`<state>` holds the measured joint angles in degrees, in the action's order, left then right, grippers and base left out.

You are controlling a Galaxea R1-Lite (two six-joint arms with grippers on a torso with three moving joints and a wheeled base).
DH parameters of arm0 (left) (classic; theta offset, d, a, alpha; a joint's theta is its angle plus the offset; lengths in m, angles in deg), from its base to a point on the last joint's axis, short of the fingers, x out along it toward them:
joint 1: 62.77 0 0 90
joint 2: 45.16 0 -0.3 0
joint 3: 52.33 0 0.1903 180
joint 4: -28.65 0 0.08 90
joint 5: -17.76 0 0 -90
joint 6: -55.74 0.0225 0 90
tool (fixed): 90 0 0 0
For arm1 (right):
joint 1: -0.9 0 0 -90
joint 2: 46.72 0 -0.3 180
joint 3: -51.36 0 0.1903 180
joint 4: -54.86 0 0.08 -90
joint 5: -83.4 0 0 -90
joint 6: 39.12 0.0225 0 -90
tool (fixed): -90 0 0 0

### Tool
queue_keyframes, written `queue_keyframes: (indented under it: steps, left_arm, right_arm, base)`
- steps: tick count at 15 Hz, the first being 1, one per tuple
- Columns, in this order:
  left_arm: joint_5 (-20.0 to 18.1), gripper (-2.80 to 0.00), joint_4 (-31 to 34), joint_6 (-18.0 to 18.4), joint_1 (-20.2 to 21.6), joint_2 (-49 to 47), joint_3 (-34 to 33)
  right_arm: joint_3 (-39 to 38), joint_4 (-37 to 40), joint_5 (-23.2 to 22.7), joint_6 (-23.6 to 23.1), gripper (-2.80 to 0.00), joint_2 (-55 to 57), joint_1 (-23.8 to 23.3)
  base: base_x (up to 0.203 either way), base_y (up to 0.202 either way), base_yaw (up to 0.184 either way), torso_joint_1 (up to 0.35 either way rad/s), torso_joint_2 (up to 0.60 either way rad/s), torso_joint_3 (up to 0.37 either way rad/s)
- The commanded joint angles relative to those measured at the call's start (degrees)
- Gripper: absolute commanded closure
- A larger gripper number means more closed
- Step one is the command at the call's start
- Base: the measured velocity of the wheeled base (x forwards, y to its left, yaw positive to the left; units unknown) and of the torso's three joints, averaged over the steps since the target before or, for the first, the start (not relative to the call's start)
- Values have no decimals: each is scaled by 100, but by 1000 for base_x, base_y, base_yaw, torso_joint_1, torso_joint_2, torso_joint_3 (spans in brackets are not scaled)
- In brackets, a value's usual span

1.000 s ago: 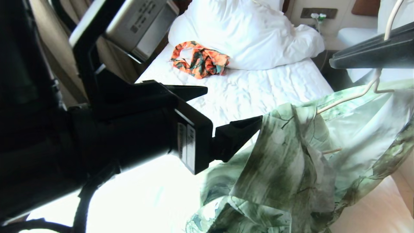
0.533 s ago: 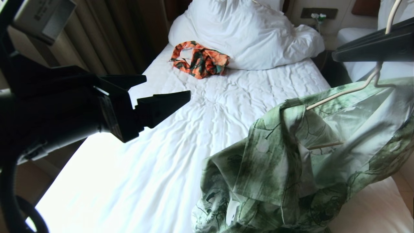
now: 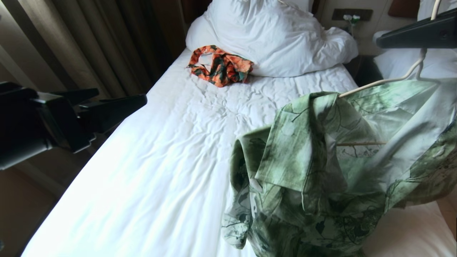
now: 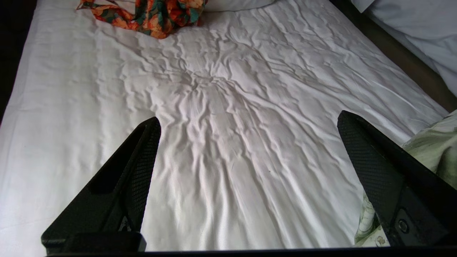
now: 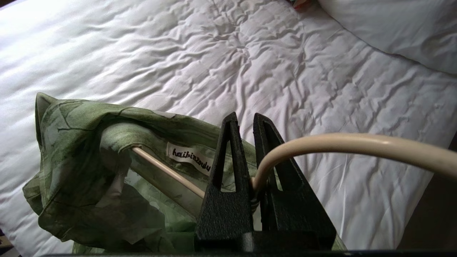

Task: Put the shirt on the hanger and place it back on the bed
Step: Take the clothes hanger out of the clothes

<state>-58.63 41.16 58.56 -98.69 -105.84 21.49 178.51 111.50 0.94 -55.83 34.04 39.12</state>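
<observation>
The green and white shirt hangs bunched on the cream hanger above the near right part of the bed. Its lower folds reach the sheet. My right gripper is up at the far right. In the right wrist view this gripper is shut on the hanger at the base of its hook, with the shirt draped below it. My left gripper is open and empty beside the bed's left edge, well apart from the shirt. The left wrist view shows only sheet between its fingers.
An orange and dark green garment lies crumpled near the white duvet and pillow at the head of the bed. Brown curtains hang along the left side. Another white bed stands to the right across a narrow gap.
My left arm has swung away from the shirt to the left, its gripper still open. The right gripper has lifted the hanger and shirt slightly.
</observation>
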Motion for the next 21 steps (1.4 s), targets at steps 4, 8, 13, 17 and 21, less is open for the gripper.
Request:
queue_keyframes:
  steps: [4,8,13,17,21]
  left_arm:
    - [11,-280,9,-51,473,749,-565]
    - [2,-280,427,-322,635,1114,-642]
    - [2,-280,444,-429,876,1447,-741]
    - [11,0,466,-624,980,1627,-801]
    - [2,0,801,-713,1120,1880,-816]
  right_arm:
    - [-192,-620,-8,1,0,-86,-69]
    - [-183,-755,1,1,0,-147,-78]
    - [-183,-1068,10,-8,0,-147,-148]
    - [-131,-1189,10,-25,0,-121,-157]
    - [-131,-1336,10,-25,0,-122,-158]
  base:
    - [0,0,0,0,0,0]
    - [0,0,0,0,0,0]
    - [0,0,0,49,-250,-195]
    - [0,0,0,125,-473,-352]
    - [0,0,0,162,-522,-365]
